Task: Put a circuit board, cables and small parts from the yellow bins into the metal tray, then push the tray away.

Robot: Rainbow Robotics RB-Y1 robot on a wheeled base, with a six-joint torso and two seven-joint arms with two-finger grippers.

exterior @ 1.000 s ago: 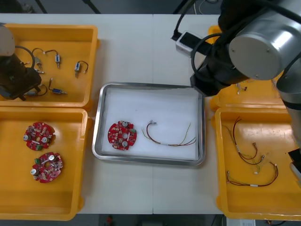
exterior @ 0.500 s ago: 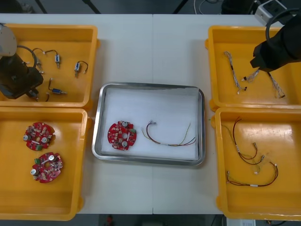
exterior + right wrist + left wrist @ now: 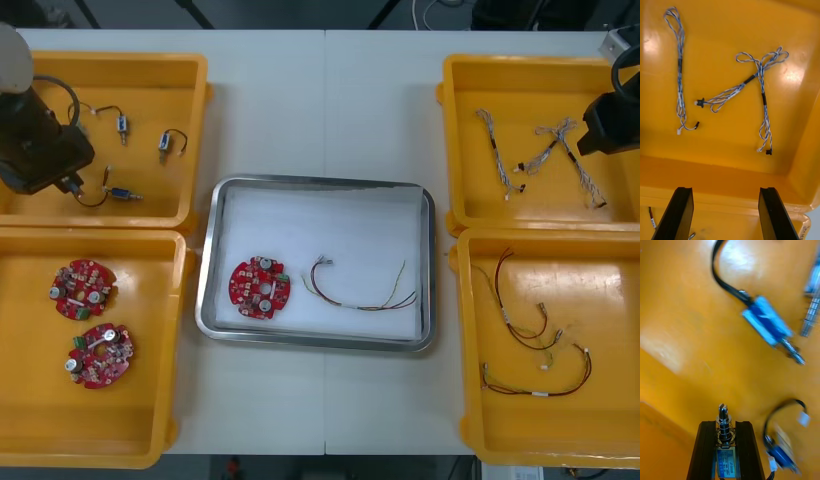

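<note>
My left gripper (image 3: 725,444) is shut on a small metal part (image 3: 724,427) with a blue label, held just above the floor of the far left yellow bin (image 3: 150,66). In the front view the left gripper (image 3: 58,172) hangs over that bin's left half. My right gripper (image 3: 724,215) stands open above the far right yellow bin (image 3: 520,68), short of two blue and white cables (image 3: 752,78). The metal tray (image 3: 315,182) holds a red circuit board (image 3: 260,288) and a red and yellow cable (image 3: 360,292).
Other small metal parts (image 3: 165,145) with black leads lie in the far left bin. Two circuit boards (image 3: 84,288) lie in the near left bin (image 3: 30,440). Red, yellow and black cables (image 3: 530,350) lie in the near right bin (image 3: 600,245).
My left gripper has shut on the small metal part and risen a little. The right arm has swung from over the table's middle to the far right bin.
</note>
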